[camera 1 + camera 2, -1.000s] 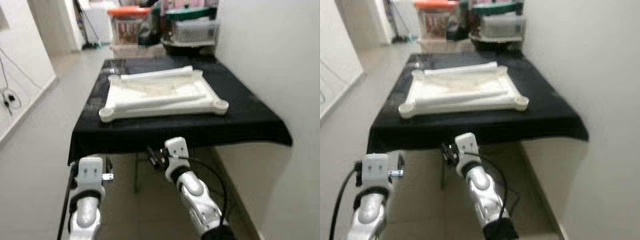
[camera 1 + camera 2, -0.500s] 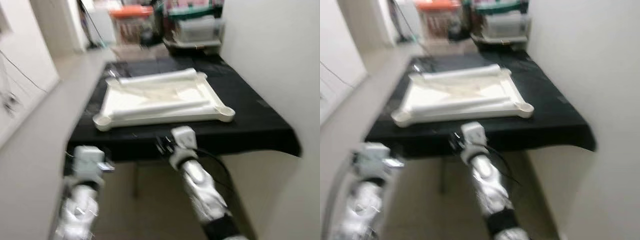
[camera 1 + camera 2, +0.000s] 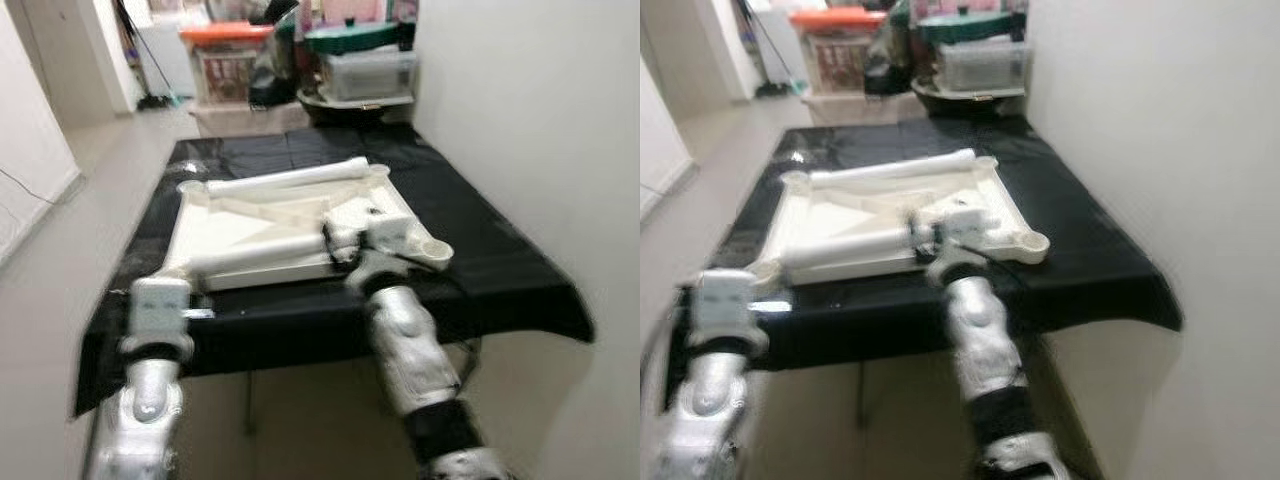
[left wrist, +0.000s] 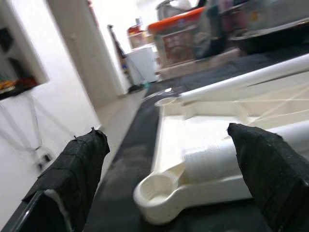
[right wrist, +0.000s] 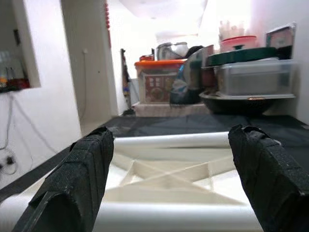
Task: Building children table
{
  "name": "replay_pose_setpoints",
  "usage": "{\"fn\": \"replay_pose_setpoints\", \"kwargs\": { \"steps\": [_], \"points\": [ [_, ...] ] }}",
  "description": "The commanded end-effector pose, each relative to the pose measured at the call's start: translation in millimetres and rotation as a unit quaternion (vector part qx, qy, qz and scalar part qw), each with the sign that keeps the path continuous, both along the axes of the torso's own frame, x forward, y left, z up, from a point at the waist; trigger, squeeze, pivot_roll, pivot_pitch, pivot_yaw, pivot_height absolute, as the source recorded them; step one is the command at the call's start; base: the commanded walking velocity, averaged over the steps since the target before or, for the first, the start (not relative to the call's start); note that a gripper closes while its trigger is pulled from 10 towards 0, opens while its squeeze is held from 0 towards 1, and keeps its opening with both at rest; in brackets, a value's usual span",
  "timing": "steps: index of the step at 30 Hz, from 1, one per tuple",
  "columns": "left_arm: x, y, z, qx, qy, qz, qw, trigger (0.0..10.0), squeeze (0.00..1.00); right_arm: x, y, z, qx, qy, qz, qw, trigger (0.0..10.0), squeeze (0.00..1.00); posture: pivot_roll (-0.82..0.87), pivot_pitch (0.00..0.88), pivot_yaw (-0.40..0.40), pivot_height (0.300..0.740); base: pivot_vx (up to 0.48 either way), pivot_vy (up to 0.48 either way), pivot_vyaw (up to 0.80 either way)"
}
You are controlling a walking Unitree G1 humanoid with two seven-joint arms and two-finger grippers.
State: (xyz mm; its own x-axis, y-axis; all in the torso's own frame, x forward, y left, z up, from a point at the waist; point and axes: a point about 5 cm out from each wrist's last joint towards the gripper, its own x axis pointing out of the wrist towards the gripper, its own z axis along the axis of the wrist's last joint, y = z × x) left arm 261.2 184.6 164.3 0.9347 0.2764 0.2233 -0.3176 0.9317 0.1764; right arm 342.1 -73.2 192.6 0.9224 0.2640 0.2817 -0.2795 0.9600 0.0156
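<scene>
A white children's tabletop lies upside down on a black-clothed table. Two white legs lie on it: a near leg and a far leg. My right gripper is open above the tabletop's near edge, with the near leg just below its spread fingers and nothing held. My left gripper is open at the near left corner. The round corner socket and the near leg's threaded end lie between its fingers.
Stacked storage bins and a clear box with a green lid crowd the table's far end. A white wall runs close along the right side. Open floor lies to the left.
The camera has come closer to the table. Both arms rose higher and moved forward over the table's edge; the right gripper now reaches over the near leg.
</scene>
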Motion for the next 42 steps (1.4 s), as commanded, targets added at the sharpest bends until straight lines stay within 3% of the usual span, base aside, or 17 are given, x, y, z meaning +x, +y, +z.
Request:
{"fn": "replay_pose_setpoints", "kwargs": {
  "steps": [1,17,20,24,27,29,30,31,32,33,35,36,37,38,39,41,42],
  "points": [
    [0.0,-2.7,-2.6,0.003,0.009,-0.005,1.000,10.0,0.00,2.5,-8.2,-1.9,0.005,0.009,-0.015,1.000,10.0,0.00,-0.03,0.000,0.018,0.740,0.285,0.000,0.00],
    [5.1,16.0,8.7,-0.008,0.015,-0.002,1.000,10.0,0.00,5.8,-10.5,2.9,0.015,0.008,-0.023,1.000,10.0,0.00,-0.02,0.000,0.019,0.740,0.104,0.000,0.00],
    [17.5,20.6,23.9,0.021,0.032,-0.084,0.996,10.0,0.00,6.2,-10.9,4.3,0.019,0.008,-0.025,0.999,10.0,0.00,-0.02,0.000,0.023,0.740,0.000,0.000,0.00],
    [29.4,28.6,40.0,0.055,0.036,-0.127,0.990,10.0,0.00,6.8,-12.0,5.8,0.022,0.007,-0.027,0.999,10.0,0.00,-0.02,0.000,0.025,0.740,0.000,0.000,0.00],
    [46.5,38.3,54.6,0.118,0.088,-0.212,0.966,10.0,0.00,6.7,-14.4,8.7,0.027,0.005,-0.030,0.999,10.0,0.00,-0.01,0.000,0.034,0.740,0.000,0.000,0.00],
    [46.5,38.3,54.6,0.118,0.088,-0.212,0.966,10.0,0.00,6.7,-14.4,8.7,0.027,0.005,-0.030,0.999,10.0,0.00,-0.01,0.000,0.034,0.740,0.000,0.000,0.00],
    [52.3,41.0,58.7,0.135,0.106,-0.239,0.956,10.0,0.45,6.6,-15.2,10.0,0.028,0.004,-0.031,0.999,10.0,0.00,-0.01,0.000,0.043,0.740,0.000,0.000,0.00],
    [52.3,41.0,58.7,0.135,0.106,-0.239,0.956,10.0,0.45,6.6,-15.2,10.0,0.028,0.004,-0.031,0.999,10.0,0.00,-0.01,0.000,0.043,0.740,0.000,0.000,0.00],
    [57.5,41.7,61.0,0.144,0.124,-0.272,0.943,10.0,1.00,5.9,-16.1,11.5,0.029,0.003,-0.032,0.999,10.0,0.00,-0.01,0.000,0.050,0.740,0.000,0.000,0.00],
    [57.5,41.7,61.0,0.144,0.124,-0.272,0.943,10.0,1.00,5.9,-16.1,11.5,0.029,0.003,-0.032,0.999,10.0,0.00,-0.01,0.000,0.050,0.740,0.000,0.000,0.00],
    [63.1,36.9,54.5,0.160,0.185,-0.351,0.904,10.0,1.00,3.5,-17.7,11.9,0.030,0.004,-0.035,0.999,10.0,0.00,-0.01,0.000,0.064,0.740,0.000,0.000,0.00],
    [63.1,36.9,54.5,0.160,0.185,-0.351,0.904,10.0,1.00,3.5,-17.7,11.9,0.030,0.004,-0.035,0.999,10.0,0.00,-0.01,0.000,0.064,0.740,0.000,0.000,0.00],
    [65.1,34.9,50.3,0.158,0.215,-0.378,0.886,10.0,1.00,2.1,-18.2,11.5,0.031,0.006,-0.036,0.999,10.0,0.00,-0.01,0.000,0.069,0.740,0.000,0.000,0.00],
    [66.6,33.3,47.3,0.156,0.244,-0.408,0.866,10.0,0.00,0.1,-18.3,10.8,0.031,0.008,-0.037,0.999,10.0,0.00,-0.01,0.000,0.070,0.740,0.000,0.000,0.00],
    [66.6,33.3,47.3,0.156,0.244,-0.408,0.866,10.0,0.00,0.1,-18.3,10.8,0.031,0.008,-0.037,0.999,10.0,0.00,-0.01,0.000,0.070,0.740,0.000,0.000,0.00],
    [73.0,43.7,44.6,0.168,0.301,-0.436,0.832,10.0,0.00,-4.0,-17.7,8.6,0.032,0.016,-0.035,0.999,10.0,0.00,-0.01,0.023,0.077,0.740,0.000,0.000,0.00],
    [73.0,43.7,44.6,0.168,0.301,-0.436,0.832,10.0,0.00,-4.0,-17.7,8.6,0.032,0.016,-0.035,0.999,10.0,0.00,-0.01,0.023,0.077,0.740,0.000,0.000,0.00]
  ]
}}
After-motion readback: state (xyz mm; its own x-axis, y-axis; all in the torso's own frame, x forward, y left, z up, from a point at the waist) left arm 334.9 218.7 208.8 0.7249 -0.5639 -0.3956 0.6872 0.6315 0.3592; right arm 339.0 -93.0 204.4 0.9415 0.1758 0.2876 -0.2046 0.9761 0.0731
